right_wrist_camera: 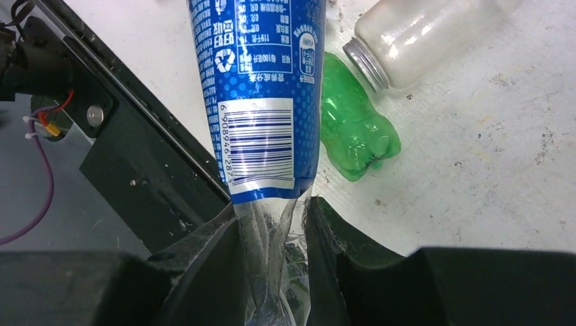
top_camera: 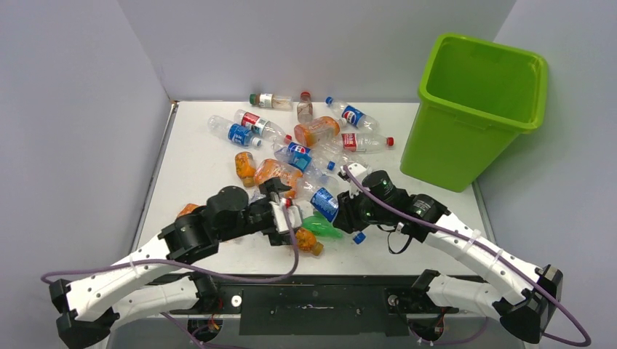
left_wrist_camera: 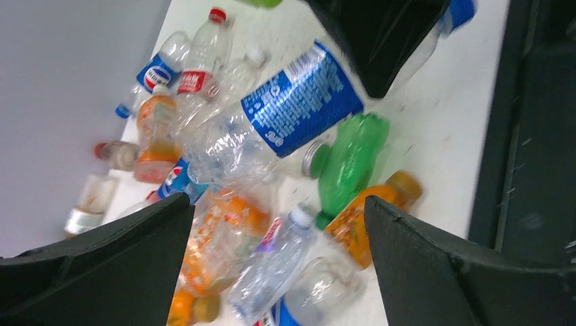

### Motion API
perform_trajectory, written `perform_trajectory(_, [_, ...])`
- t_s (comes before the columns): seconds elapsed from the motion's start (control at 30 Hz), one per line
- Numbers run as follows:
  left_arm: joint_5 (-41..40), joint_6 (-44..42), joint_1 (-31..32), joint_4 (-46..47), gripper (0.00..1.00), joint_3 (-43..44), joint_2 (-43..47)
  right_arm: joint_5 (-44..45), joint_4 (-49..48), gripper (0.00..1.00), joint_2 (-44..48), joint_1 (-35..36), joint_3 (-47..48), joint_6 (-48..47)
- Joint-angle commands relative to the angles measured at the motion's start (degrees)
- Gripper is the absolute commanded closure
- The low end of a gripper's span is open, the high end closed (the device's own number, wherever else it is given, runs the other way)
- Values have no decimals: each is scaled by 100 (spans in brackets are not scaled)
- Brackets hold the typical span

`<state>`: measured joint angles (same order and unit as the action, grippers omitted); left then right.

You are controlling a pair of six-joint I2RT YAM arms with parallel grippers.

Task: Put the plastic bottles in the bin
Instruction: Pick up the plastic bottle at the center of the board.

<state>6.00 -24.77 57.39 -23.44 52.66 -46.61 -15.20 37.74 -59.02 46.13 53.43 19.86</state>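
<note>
While tight on a blue-labelled bottle (right_wrist_camera: pixel 261 102), right claw (right_wrist_camera: pixel 272 216) (left claw (left_wrist_camera: pixel 277 204) agape, empty) near green bottle (right_wrist_camera: pixel 356 132)

White counter (top_camera: pixel 190 182), lightly scuffed and speckled, enclosed by plain pale grey walls: back wall (top_camera: pixel 291 43), left wall (top_camera: pixel 73 131), right wall (top_camera: pixel 567 167). Dark rail (top_camera: pixel 342 282) along near edge. Soft, even light.

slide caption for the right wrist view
Right end effector shut on a blue-labelled clear bottle, a green bottle lying behind it
</note>
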Motion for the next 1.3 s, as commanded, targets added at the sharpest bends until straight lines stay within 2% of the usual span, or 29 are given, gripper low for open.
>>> perform_trajectory(0.0, [-1628, -2073, 505, -284, 4, -105, -521, -97, 357, 95, 80, 66, 393, -211])
perform_trajectory(0.07, [-1946, -2452, 631, 24, 4, -167, -583, -308, 444, 95, 44, 84, 464, -320])
perform_trajectory(0.23, [-1847, -2962, 705, 432, 4, -153, -597, -678, 716, 95, -98, 261, 667, -588])
perform_trajectory(0.47, [-1467, -3043, 783, 508, 0, -93, -834, -824, 655, 95, -179, 627, 781, -676])
perform_trajectory(0.73, [-865, -2620, 827, -43, 16, 156, -988, -851, 622, 95, -259, 708, 1051, -757])
perform_trajectory(0.77, [-856, -2605, 827, -69, 20, 145, -998, -868, 603, 95, -252, 713, 1080, -763])
perform_trajectory(0.9, [-832, -2477, 827, 87, 50, -26, -952, -879, 597, 95, -212, 738, 1186, -806])
perform_trajectory(1.0, [-720, -2269, 827, 154, 55, -54, -945, -880, 628, 94, -172, 748, 1242, -840])
perform_trajectory(1.03, [-663, -2207, 827, 161, 59, -55, -961, -887, 634, 83, -167, 747, 1268, -843])
perform_trajectory(1.1, [-605, -2066, 827, 185, 67, -55, -991, -896, 612, 38, -146, 757, 1315, -828])
perform_trajectory(1.17, [-600, -1901, 827, 207, 73, -48, -1015, -799, 566, 8, -73, 757, 1355, -757])
perform_trajectory(1.2, [-458, -1791, 827, 229, 76, -39, -1021, -726, 538, 1, -33, 757, 1387, -729])
perform_trajectory(1.23, [-416, -1684, 827, 260, 78, -44, -1011, -646, 519, 9, -3, 757, 1438, -710])
perform_trajectory(1.27, [-388, -1589, 827, 294, 79, -52, -990, -531, 501, 10, 36, 757, 1500, -685])
